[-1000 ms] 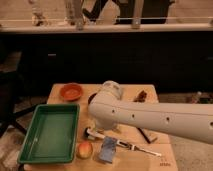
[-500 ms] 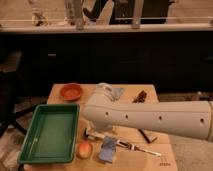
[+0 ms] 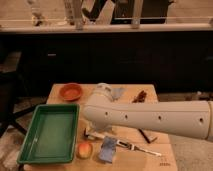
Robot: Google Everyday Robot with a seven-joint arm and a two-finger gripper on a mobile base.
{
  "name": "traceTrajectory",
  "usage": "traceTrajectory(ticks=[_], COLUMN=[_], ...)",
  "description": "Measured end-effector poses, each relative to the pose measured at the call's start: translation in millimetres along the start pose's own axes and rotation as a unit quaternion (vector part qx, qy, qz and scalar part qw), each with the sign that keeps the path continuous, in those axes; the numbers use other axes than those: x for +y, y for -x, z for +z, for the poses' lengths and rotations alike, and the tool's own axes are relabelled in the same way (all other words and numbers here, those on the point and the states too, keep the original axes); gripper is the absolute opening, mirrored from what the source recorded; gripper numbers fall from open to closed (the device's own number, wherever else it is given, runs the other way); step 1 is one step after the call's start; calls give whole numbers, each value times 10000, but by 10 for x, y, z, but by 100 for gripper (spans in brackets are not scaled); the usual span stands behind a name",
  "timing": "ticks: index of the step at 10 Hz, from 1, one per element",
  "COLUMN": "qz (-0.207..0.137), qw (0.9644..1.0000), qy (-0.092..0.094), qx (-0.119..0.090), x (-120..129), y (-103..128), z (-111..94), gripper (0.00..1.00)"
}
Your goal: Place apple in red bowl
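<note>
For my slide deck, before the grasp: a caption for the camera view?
Arm sweeps over the table; the gripper hangs open above the apple, beside the green tray; red bowl waits behind.

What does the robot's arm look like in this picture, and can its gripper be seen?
The arm is a thick, smooth tube in cream white, with a rounded end near the table's middle. Small dark dots run in a row along its side. No cables or writing show. The gripper sits just below the rounded end, above the table, mostly hidden by the arm; only a pale part shows.
</note>
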Motion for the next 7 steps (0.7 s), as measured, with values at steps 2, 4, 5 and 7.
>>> traceTrajectory(ticks=[2, 4, 5, 7], qz=[-180, -501, -673, -909], qw=[9998, 9987, 9977, 9959], qy=[0, -12, 12, 4], qx=[19, 39, 36, 7], x=[-108, -458, -639, -895], y=[60, 151, 199, 275], z=[6, 10, 19, 64], gripper=[80, 80, 80, 80])
